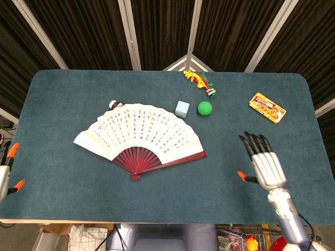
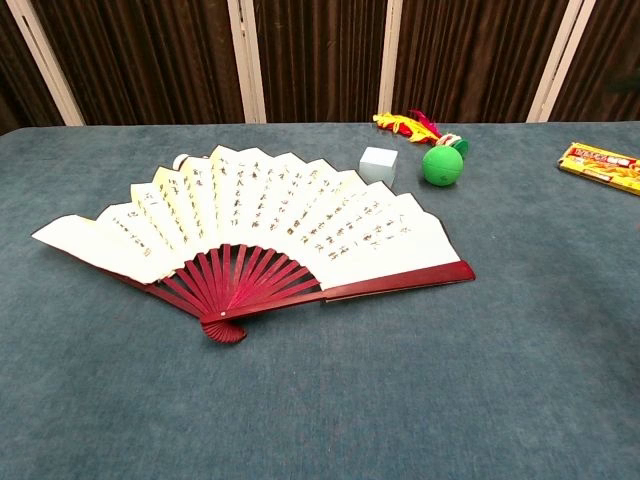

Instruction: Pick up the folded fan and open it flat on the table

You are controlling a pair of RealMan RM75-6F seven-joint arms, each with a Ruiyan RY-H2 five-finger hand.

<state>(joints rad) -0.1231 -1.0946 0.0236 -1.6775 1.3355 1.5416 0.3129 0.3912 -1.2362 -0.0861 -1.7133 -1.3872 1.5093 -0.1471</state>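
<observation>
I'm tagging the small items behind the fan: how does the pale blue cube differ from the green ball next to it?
The pale blue cube is boxy and flat-sided; the green ball is round. The cube is a washed-out light blue, the ball a saturated green. The cube sits nearer the open fan, the ball further to the right. Both are small, rest on the table, and are untouched.
</observation>
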